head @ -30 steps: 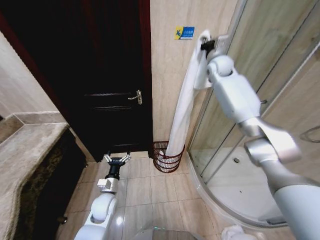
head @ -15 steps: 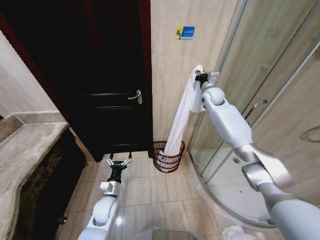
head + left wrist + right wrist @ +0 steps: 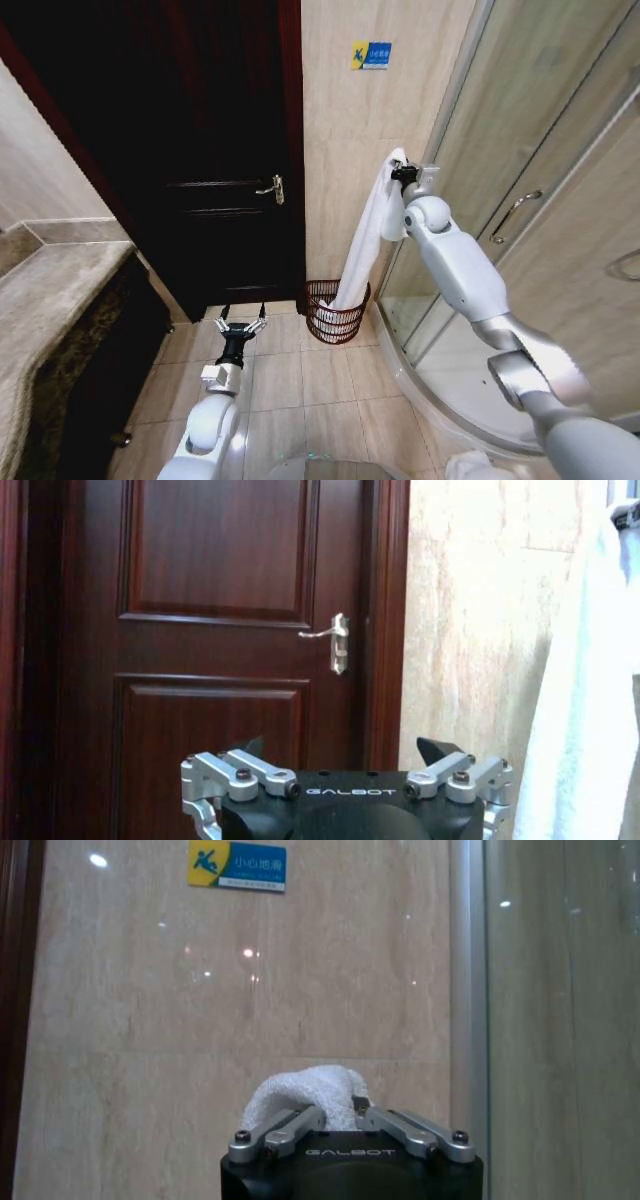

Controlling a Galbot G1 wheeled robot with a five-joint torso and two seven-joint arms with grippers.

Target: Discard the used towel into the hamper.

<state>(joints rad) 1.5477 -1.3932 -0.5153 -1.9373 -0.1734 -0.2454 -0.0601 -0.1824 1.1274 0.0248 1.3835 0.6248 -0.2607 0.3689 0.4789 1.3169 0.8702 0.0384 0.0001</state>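
Holding the towel (image 3: 372,235) pinched in the right gripper (image 3: 402,172) fingers, its tail in the hamper (image 3: 335,311) below, I'd lower straight before releasing, while the left gripper (image 3: 240,326) idles spread wide and empty.

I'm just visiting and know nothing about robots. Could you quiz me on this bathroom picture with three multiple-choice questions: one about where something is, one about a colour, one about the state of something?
1. Where does the lower end of the towel hang?
A. Inside the hamper
B. On the counter
C. Over the door handle

2. What colour is the hamper?
A. White
B. Dark reddish-brown
C. Bright green

3. How is the left gripper?
A. Shut on the towel
B. Open and holding nothing
C. Shut on the door handle

Answers:
1. A: the head view shows the white towel reaching down past the hamper's rim.
2. B: its wicker ribs look dark reddish-brown against the pale floor tiles.
3. B: its fingers are spread with nothing between them, low near the floor, while the right gripper pinches the towel's top.
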